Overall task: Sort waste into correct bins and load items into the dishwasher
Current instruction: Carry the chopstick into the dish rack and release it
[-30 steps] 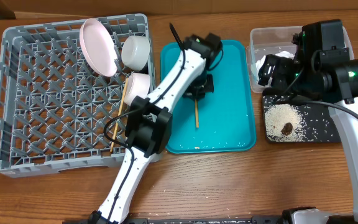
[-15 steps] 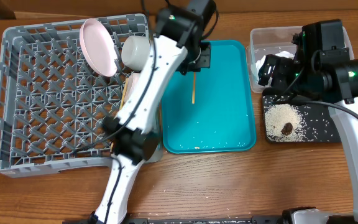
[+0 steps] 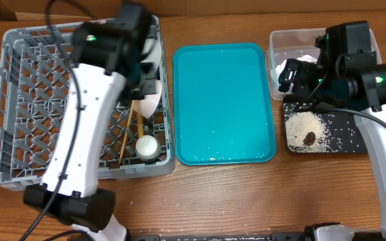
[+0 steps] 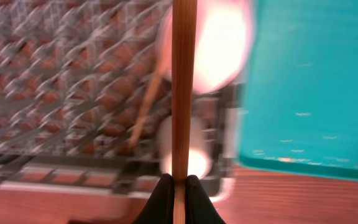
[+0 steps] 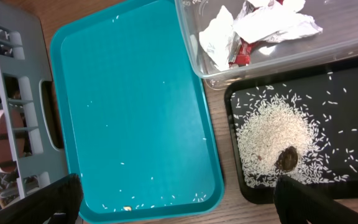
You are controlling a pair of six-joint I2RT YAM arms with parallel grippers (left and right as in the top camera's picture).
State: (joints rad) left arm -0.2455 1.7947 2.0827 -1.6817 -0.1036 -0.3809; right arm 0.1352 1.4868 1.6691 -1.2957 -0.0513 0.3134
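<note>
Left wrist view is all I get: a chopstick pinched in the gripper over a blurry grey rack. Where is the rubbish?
Observer: Crumpled white and red wrappers lie in a clear tub, to the right of the teal tray.
Operator: And the rice?
Observer: The rice is piled in a black tray next to the tub, with a brown lump at the pile's edge.
Operator: Is the other arm carrying anything?
Observer: No. The right gripper is wide open and holds nothing.

A robot test bench: wooden table (image 3: 246, 194) with dish rack (image 3: 29, 114) and teal tray (image 3: 223, 100).
</note>
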